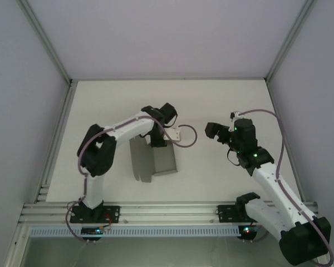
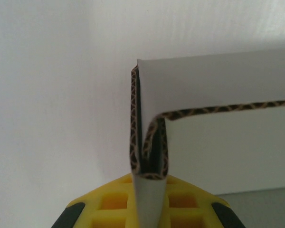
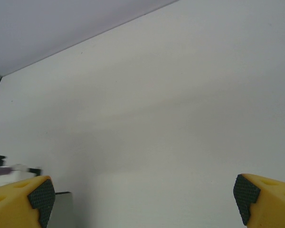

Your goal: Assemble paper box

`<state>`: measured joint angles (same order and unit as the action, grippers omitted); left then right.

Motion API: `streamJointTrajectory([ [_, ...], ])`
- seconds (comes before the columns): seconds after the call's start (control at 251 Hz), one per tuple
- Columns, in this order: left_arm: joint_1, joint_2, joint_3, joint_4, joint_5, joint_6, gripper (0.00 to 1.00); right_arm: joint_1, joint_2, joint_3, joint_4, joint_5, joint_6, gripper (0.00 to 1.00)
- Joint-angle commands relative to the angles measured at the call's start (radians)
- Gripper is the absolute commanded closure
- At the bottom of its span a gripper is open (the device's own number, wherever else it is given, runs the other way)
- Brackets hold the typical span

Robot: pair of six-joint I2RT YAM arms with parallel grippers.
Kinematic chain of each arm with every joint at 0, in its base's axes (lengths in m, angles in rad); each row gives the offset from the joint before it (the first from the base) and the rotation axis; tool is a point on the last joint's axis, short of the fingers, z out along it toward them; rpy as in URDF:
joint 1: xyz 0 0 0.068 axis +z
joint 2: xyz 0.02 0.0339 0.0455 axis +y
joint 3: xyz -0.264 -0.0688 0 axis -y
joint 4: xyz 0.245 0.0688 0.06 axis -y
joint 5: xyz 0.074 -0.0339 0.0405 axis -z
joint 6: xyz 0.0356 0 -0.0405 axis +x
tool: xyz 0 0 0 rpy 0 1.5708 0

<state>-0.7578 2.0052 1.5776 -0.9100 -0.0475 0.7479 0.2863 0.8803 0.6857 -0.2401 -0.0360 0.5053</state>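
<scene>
White table (image 1: pixel 111 105), aluminium rail (image 1: pixel 172 211), pale walls (image 1: pixel 156 33)

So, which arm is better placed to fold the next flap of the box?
Probably right. The left gripper is shut on a wall of the box, moving it; the right gripper is open, holds nothing and hangs to its right.

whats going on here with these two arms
The left hand is shut on a folded-over edge of the grey box, which sits partly assembled near the middle of the table. The right hand is wide open and holds nothing; it hangs off to the right, apart from the box.
</scene>
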Motion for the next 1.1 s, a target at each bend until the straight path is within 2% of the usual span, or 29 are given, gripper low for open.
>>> streamJointTrajectory([
  [0.0, -0.012, 0.073, 0.078, 0.016, -0.102, -0.057, 1.00, -0.021, 0.010, -0.009, 0.000, -0.042, 0.016, 0.01],
  [0.148, -0.025, 0.189, 0.126, 0.061, -0.142, -0.104, 1.00, -0.055, 0.017, -0.052, 0.056, -0.065, 0.038, 0.01],
  [0.423, -0.104, 0.283, 0.012, 0.282, -0.399, -0.049, 1.00, -0.129, 0.050, -0.062, 0.095, -0.185, 0.052, 0.01],
  [0.647, -0.100, 0.241, -0.025, 0.305, -0.350, -0.099, 1.00, -0.147, 0.062, -0.075, 0.114, -0.226, 0.052, 0.01],
  [0.826, -0.089, 0.138, -0.026, 0.296, -0.316, -0.077, 0.55, -0.154, 0.064, -0.072, 0.118, -0.256, 0.049, 0.01],
  [0.91, -0.089, 0.078, -0.025, 0.294, -0.293, -0.061, 0.44, -0.157, 0.053, -0.074, 0.112, -0.261, 0.045, 0.01],
  [0.962, -0.089, 0.041, -0.022, 0.284, -0.272, -0.056, 0.42, -0.158, 0.048, -0.074, 0.107, -0.269, 0.041, 0.01],
  [1.026, -0.089, -0.005, -0.016, 0.265, -0.232, -0.053, 0.33, -0.159, 0.041, -0.071, 0.105, -0.279, 0.036, 0.01],
  [1.074, -0.089, -0.040, -0.018, 0.253, -0.207, -0.051, 0.24, -0.159, 0.038, -0.066, 0.107, -0.291, 0.034, 0.01],
  [1.094, -0.088, -0.055, -0.019, 0.245, -0.194, -0.051, 0.15, -0.160, 0.039, -0.062, 0.104, -0.294, 0.030, 0.01],
])
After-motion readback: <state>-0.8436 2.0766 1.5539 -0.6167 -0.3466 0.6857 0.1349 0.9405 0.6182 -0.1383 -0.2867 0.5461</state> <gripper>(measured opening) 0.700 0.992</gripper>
